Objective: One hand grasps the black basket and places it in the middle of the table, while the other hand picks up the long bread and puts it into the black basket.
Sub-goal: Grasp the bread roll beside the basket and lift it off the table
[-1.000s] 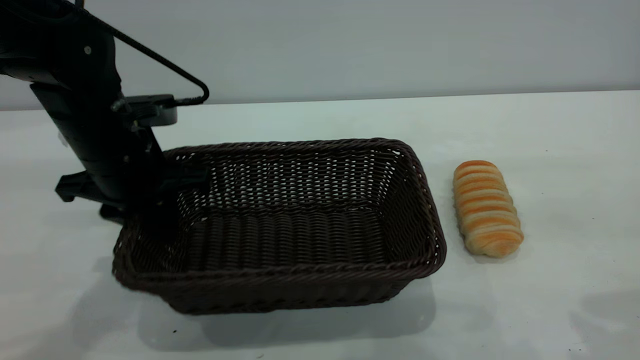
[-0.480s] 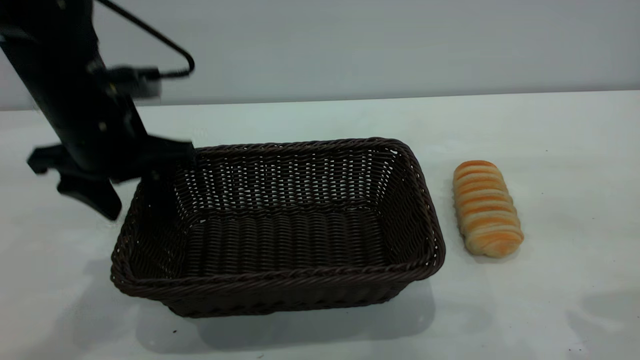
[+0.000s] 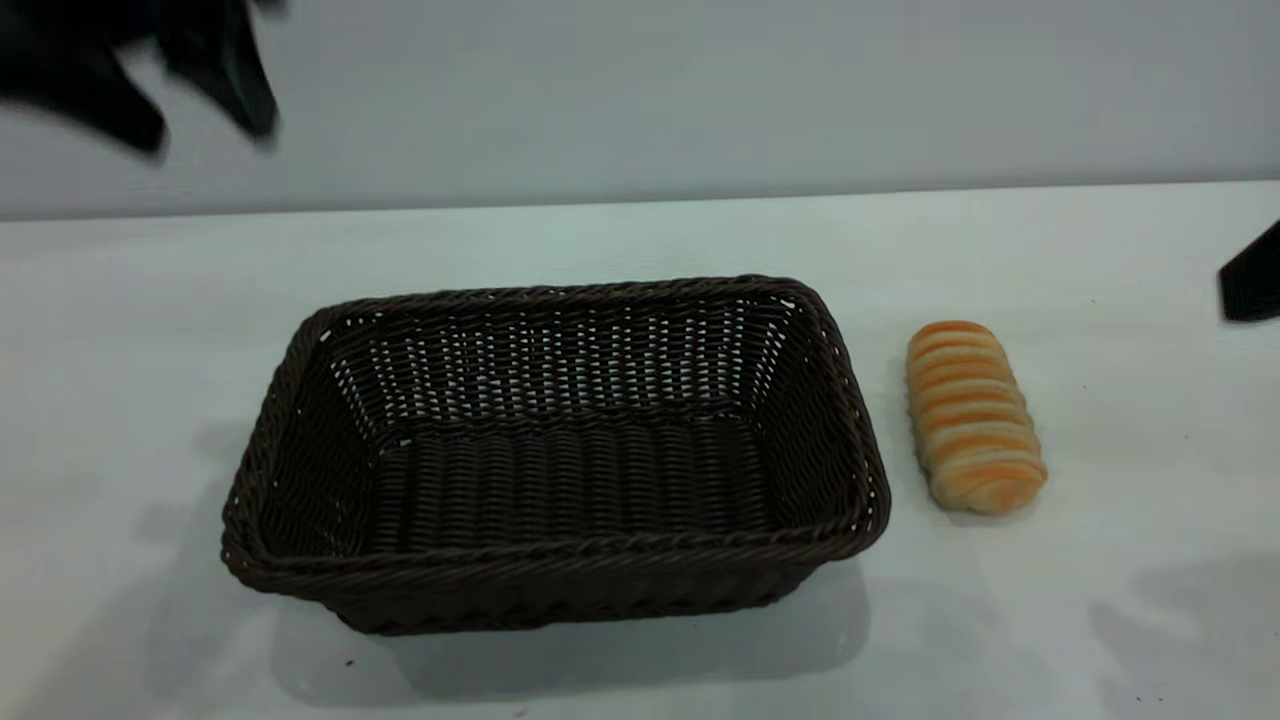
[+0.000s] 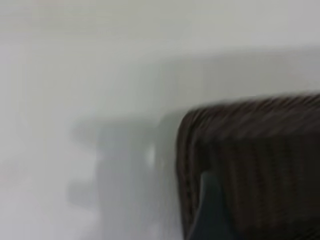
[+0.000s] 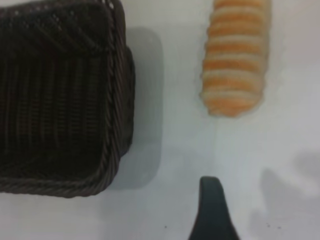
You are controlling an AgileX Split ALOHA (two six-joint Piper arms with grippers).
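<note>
The black basket stands on the white table, upright and empty, with nothing holding it. Just to its right lies the long bread, striped orange and cream, with a narrow strip of table between them. My left gripper hangs high above the table's far left corner, open and empty. Its wrist view shows one finger over the basket's corner. My right gripper just shows at the right edge, beyond the bread. One of its fingers hovers over bare table, short of the bread, open with nothing in it.
The table's far edge meets a plain grey wall. Bare tabletop surrounds the basket and bread on all sides. A few tiny dark specks dot the table near its front edge.
My left gripper let go of the basket's left rim, then rose and drew away to the upper left. The basket's left end settled slightly. My right gripper has come into view at the right edge.
</note>
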